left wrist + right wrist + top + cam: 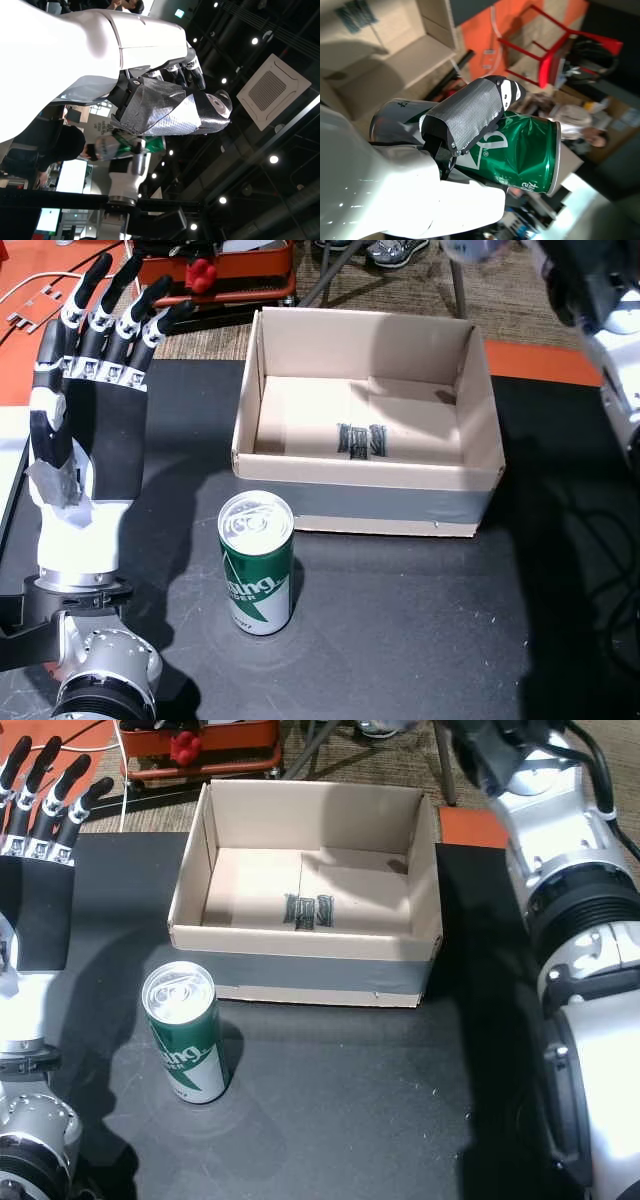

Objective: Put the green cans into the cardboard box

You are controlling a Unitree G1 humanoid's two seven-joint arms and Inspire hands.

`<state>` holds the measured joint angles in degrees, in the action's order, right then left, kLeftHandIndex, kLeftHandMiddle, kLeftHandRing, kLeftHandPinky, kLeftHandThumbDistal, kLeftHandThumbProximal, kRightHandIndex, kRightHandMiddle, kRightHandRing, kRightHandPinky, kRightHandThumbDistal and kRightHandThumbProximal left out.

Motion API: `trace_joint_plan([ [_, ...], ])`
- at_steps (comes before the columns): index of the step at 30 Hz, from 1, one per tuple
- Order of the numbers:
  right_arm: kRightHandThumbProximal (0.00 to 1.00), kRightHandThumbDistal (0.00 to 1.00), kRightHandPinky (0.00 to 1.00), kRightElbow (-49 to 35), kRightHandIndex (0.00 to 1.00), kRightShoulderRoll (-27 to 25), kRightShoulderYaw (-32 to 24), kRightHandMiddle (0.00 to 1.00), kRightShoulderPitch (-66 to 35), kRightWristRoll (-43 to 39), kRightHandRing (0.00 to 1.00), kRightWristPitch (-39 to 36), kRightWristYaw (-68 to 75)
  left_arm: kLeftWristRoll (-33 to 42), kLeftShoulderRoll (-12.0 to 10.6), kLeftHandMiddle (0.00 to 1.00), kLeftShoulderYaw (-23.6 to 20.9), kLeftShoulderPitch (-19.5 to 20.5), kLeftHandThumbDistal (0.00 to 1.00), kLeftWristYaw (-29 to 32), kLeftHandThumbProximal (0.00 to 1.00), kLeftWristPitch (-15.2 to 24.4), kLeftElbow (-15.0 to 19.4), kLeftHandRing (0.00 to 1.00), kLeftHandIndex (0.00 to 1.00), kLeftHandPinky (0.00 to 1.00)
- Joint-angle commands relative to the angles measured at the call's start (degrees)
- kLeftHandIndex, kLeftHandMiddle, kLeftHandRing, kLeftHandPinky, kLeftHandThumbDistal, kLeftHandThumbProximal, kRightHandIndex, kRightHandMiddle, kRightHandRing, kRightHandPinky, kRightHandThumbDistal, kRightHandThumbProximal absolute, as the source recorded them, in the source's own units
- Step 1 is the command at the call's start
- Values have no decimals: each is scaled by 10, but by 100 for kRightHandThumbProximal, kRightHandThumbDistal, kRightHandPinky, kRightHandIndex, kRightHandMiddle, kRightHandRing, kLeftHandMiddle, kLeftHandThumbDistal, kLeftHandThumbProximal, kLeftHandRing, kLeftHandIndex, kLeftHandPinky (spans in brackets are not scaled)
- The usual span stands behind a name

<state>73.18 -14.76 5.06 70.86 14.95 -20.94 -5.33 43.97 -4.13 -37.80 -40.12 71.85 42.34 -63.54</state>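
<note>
Right hand (465, 125) grips a green can (520, 150), presumably for the box (370, 502). Left hand (85, 410), fingers spread and empty, stands at frame left beside the tabletop can (256, 562).

1. The right hand (470, 125) is only partly seen in both head views, the rest lost past the top edge.
2. In the right wrist view, its taped thumb covers part of the held green can (520, 150).
3. The people behind, at right, are blurred.

Bright overhead light, soft shadows, perhaps blurred edges
</note>
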Motion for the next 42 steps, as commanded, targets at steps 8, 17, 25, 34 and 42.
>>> trace_joint_plan([
  [8, 0, 69, 32, 22, 28, 30, 19, 32, 2, 24, 33, 25, 11, 8, -8, 76, -3, -3, 41, 15, 76, 6, 6, 81, 67, 80],
  [17, 0, 72, 31, 31, 24, 37, 66, 29, -10, 74, 31, 49, 5, 5, -15, 75, -3, -6, 43, 12, 79, 20, 6, 81, 67, 79],
  [25, 0, 75, 31, 33, 20, 39, 82, 25, -14, 88, 29, 55, 0, 11, -17, 75, -5, -6, 40, 16, 79, 20, 11, 81, 67, 79],
  [34, 0, 72, 37, 34, 28, 36, 86, 33, -16, 93, 35, 65, -2, 15, -18, 75, -9, -10, 42, 22, 78, 18, 11, 81, 66, 79],
  [42, 15, 81, 82, 35, 83, 24, 114, 92, -12, 118, 93, 62, -17, 11, -19, 74, -8, -8, 43, 18, 78, 24, 11, 81, 65, 79],
])
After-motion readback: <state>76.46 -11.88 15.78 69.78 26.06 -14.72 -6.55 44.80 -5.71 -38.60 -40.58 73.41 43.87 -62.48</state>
